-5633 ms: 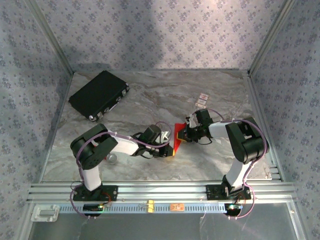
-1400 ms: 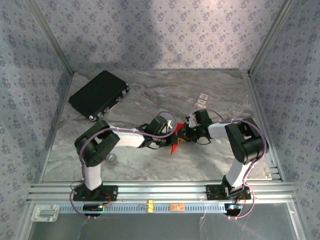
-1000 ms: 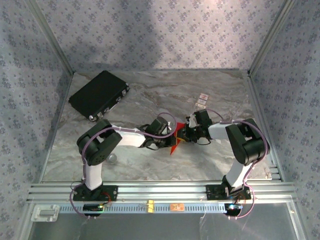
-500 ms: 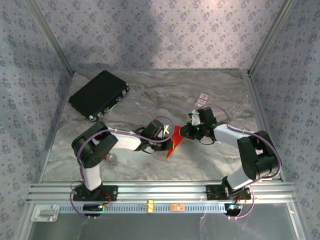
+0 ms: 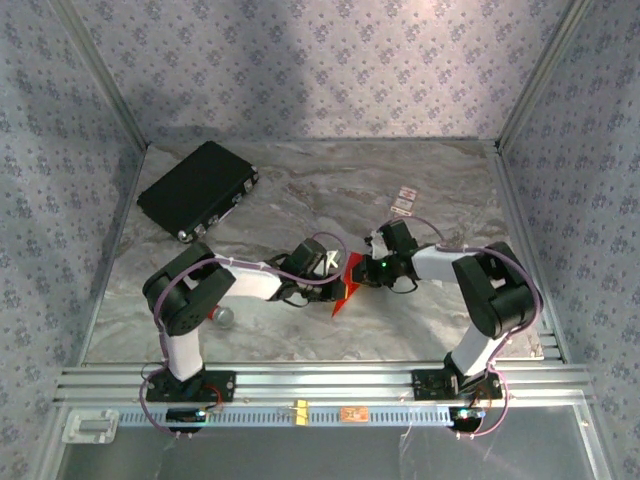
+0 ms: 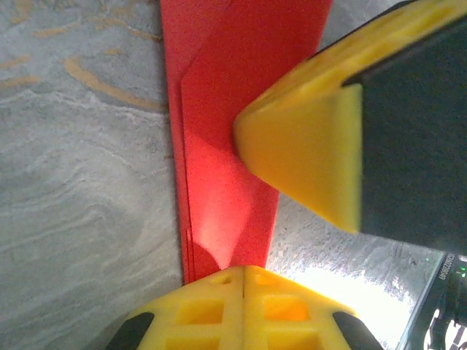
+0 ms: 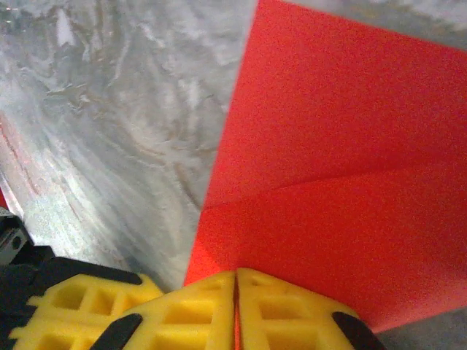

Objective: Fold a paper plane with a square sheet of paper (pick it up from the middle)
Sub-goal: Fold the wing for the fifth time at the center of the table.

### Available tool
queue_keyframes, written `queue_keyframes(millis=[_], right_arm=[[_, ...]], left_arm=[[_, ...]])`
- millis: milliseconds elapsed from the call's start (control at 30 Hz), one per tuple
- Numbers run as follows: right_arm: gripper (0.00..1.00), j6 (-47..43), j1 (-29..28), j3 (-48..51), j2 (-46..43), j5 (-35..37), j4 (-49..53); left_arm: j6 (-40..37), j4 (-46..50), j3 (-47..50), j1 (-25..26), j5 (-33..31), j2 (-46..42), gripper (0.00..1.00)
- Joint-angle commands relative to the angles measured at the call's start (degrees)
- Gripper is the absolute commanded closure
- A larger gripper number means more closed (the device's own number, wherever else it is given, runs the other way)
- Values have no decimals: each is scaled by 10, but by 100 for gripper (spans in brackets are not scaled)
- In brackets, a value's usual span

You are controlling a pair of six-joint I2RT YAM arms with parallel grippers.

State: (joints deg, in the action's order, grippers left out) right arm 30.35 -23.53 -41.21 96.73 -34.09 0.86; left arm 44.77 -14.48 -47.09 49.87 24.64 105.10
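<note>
Since half a second ago the right arm's elbow has drawn back in toward its base, while the red paper (image 5: 343, 292) has barely shifted. Nearest, beside the left arm, a small cylinder (image 5: 222, 317) lies on the marbled desk (image 5: 300, 335). At mid-desk the left gripper (image 5: 333, 281) and right gripper (image 5: 367, 271) meet from either side at the paper, which is folded narrow with layered edges. Whether it rests on the desk or hangs just above it cannot be told. The left jaws are together, pinching one end of the strip; the right jaws are slightly open at a creased edge. Beyond them lie two small cards (image 5: 403, 201) and, farthest left, a black case (image 5: 197, 190).
</note>
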Motion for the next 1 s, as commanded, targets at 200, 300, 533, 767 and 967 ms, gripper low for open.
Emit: queue_keyframes(millis=[200, 300, 533, 767, 967], right_arm=[[89, -7, 65, -6, 41, 0, -30], [88, -10, 80, -14, 46, -1, -23], [88, -2, 111, -33, 50, 37, 0], [89, 15, 132, -40, 50, 74, 1], [89, 16, 136, -45, 32, 103, 10]], left_arm=[[0, 93, 49, -7, -27, 26, 100], [-3, 92, 50, -7, -22, 30, 100], [-6, 99, 46, -7, -21, 30, 100], [-5, 99, 48, -7, -21, 30, 100], [-5, 99, 48, -7, -21, 29, 100]])
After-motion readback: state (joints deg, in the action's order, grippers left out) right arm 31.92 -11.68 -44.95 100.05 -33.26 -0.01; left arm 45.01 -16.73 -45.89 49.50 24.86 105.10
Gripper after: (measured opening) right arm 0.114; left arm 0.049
